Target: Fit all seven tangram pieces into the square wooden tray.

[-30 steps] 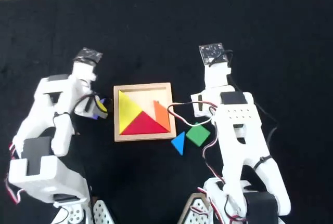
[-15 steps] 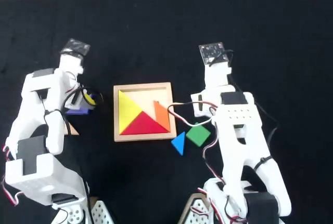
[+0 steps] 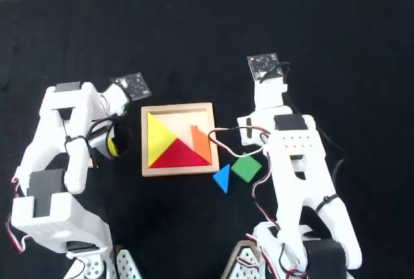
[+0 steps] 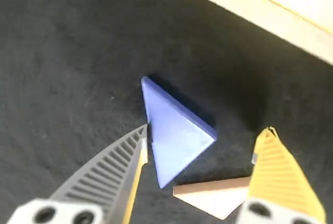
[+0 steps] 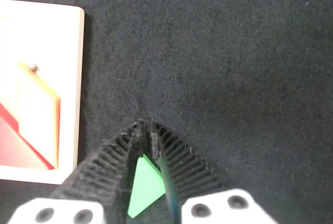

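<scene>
L jaws are spread wide w/ nothing gripped. They straddle the purple triangle [image 4: 174, 133], which lies flat on the bench [image 3: 323, 46] just off the tray's [image 3: 176, 171] left side. One tip is right at the triangle's edge; can't tell if it touches. A tan pc [image 4: 213, 198] lies just beside the triangle, on the side away from the tray.

R jaws are closed tip to tip, holding nothing, above the green square [image 3: 246, 167] off the tray's lower-right corner. The blue triangle [image 3: 222, 178] lies next to the square.

Change: vs. 0.5 s ago the L arm [image 3: 65, 136] has swung back toward the tray and now hides the purple triangle in the high view. Prob. a re-aim for a pick, w/ nothing lifted yet.

Vs. 1 s ago it's about as near the tray, but the wrist is turned toward the tray's upper-left corner. R arm [image 3: 294, 162] is unmoved. Tray contents are the same: yellow triangle [image 3: 158, 138], red triangle [image 3: 179, 156], orange pc [image 3: 202, 143]. Four pcs are still outside.
</scene>
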`<action>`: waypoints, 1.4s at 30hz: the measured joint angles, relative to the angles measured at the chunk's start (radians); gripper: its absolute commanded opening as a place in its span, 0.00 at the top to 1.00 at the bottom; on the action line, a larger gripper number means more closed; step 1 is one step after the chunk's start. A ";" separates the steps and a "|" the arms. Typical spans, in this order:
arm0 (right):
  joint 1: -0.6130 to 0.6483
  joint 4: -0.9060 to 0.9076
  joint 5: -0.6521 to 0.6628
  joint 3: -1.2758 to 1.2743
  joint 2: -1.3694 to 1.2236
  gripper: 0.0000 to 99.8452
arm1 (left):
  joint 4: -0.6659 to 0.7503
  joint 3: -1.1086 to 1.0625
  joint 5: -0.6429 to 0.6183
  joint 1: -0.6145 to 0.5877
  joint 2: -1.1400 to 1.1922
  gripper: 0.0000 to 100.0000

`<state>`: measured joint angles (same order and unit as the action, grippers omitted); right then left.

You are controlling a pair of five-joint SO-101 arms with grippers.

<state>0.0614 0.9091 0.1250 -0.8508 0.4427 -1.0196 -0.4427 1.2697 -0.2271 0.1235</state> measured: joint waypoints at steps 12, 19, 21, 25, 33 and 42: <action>0.000 0.000 0.000 0.000 0.000 0.99 | 0.000 0.118 -0.009 -0.057 0.032 0.61; 0.000 0.000 0.000 0.000 0.000 0.99 | -0.037 0.222 -0.109 -0.083 0.229 0.65; 0.000 0.000 0.000 0.000 0.000 0.99 | -0.086 0.295 -0.161 -0.083 0.281 0.65; 0.000 0.000 0.000 0.000 0.000 0.99 | -0.190 0.446 -0.226 -0.083 0.381 0.65; 0.000 0.000 0.000 0.000 0.000 0.99 | -0.301 0.609 -0.267 -0.081 0.483 0.65; 0.000 0.000 0.000 0.000 0.000 0.99 | -0.292 0.617 -0.324 -0.081 0.493 0.65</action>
<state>0.0614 0.9091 0.1250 -0.8508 0.4427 -1.3111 0.1741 0.9459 -0.3084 0.6160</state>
